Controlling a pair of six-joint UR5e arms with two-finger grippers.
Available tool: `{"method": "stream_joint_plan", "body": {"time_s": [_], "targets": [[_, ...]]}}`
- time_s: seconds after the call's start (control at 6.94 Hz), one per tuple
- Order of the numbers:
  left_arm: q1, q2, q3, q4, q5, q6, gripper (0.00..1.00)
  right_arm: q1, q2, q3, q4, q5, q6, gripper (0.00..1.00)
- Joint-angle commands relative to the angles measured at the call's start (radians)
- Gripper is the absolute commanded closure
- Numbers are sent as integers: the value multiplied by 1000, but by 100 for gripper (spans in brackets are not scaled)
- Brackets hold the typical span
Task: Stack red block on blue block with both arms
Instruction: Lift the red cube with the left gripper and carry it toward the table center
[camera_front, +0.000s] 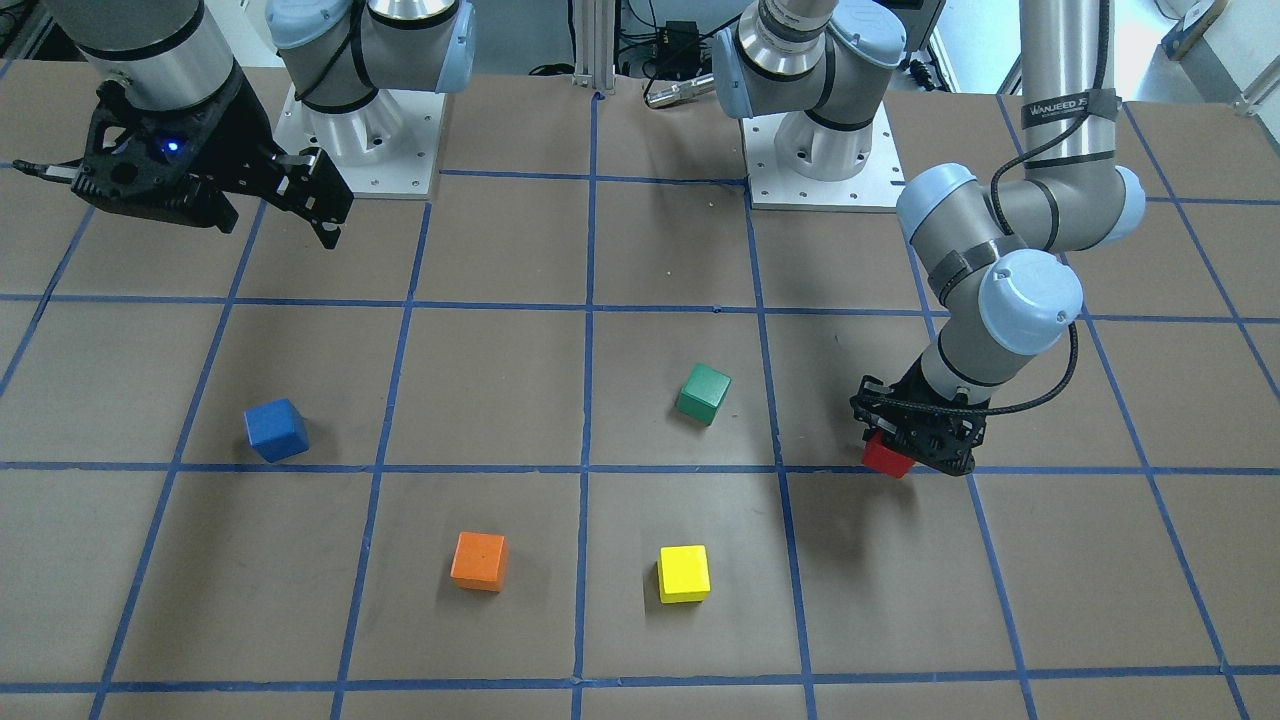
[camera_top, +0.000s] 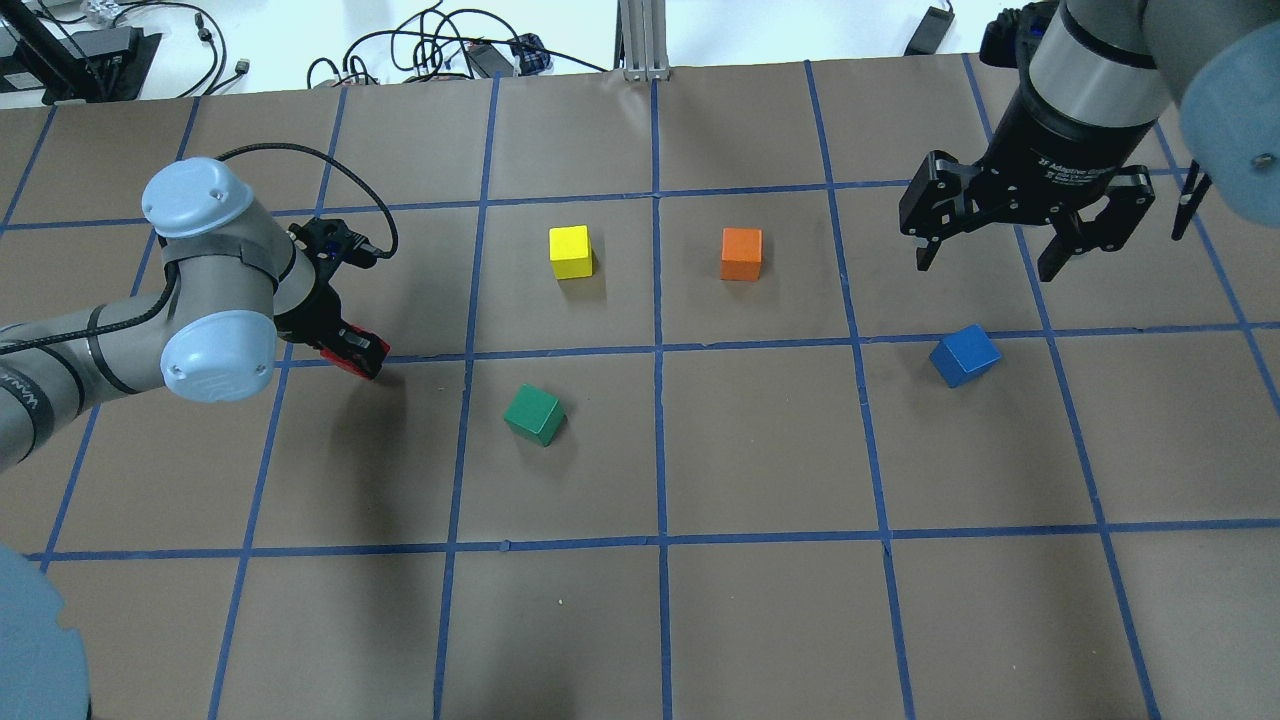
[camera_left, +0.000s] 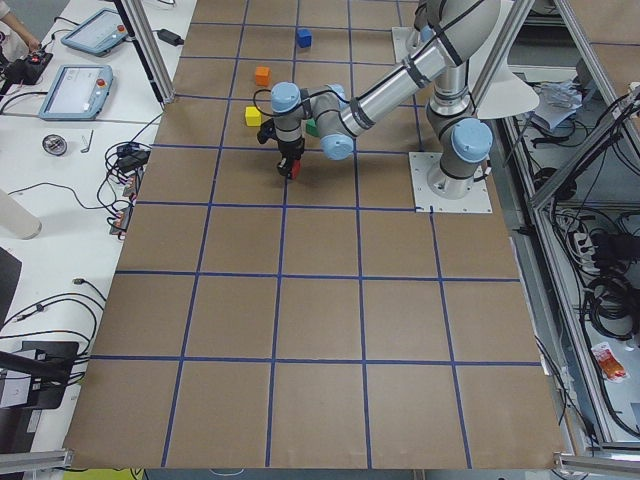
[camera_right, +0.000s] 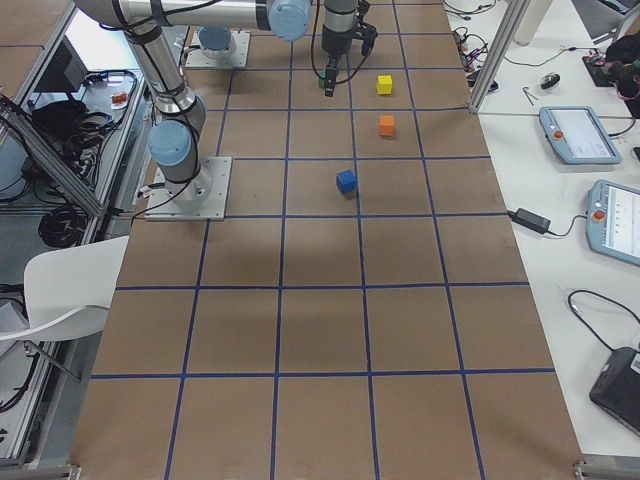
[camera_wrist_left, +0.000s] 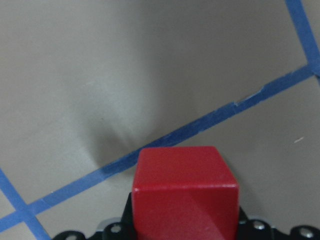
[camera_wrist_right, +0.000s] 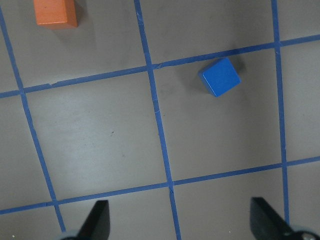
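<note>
The red block (camera_front: 887, 458) is held in my left gripper (camera_front: 905, 450), a little above the table near a blue tape line; it also shows in the overhead view (camera_top: 366, 353) and fills the bottom of the left wrist view (camera_wrist_left: 184, 195). The blue block (camera_front: 276, 429) lies alone on the table, also in the overhead view (camera_top: 964, 355) and the right wrist view (camera_wrist_right: 220, 76). My right gripper (camera_top: 993, 257) is open and empty, high above the table and short of the blue block.
A green cube (camera_top: 534, 414), a yellow cube (camera_top: 570, 251) and an orange cube (camera_top: 741, 253) lie on the brown table between the two arms. Blue tape lines (camera_top: 657, 440) grid the table. The arm bases (camera_front: 822, 160) stand at the robot's edge.
</note>
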Motion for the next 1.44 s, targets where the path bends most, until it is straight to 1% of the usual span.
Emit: {"method": "stream_joint_plan", "body": {"time_s": [0.0, 0.14, 0.29, 0.43, 0.58, 0.72, 0.86, 1.15, 1.3], "targets": [[-112, 0, 96, -54, -28, -273, 89, -1, 2, 0, -2, 1, 0, 0], [-213, -10, 143, -59, -26, -460, 89, -1, 0, 0, -2, 0, 0, 0], [-326, -33, 177, -74, -31, -669, 89, -1, 2, 0, -2, 0, 0, 0], [-423, -56, 203, -74, -32, -836, 90, 0, 0, 0, -2, 1, -1, 0], [-496, -85, 228, -73, -32, -916, 90, -1, 0, 0, -2, 0, -1, 0], [-549, -115, 228, -64, -31, -994, 90, -1, 2, 0, -2, -2, -1, 0], [-580, -142, 233, -64, -29, -1002, 90, -1, 0, 0, -2, -2, -1, 0], [-582, -191, 252, -25, -31, -1023, 91, -1, 0, 0, -2, -2, -1, 0], [-584, -225, 275, -24, -32, -1012, 81, -1, 0, 0, -2, -2, -1, 0]]}}
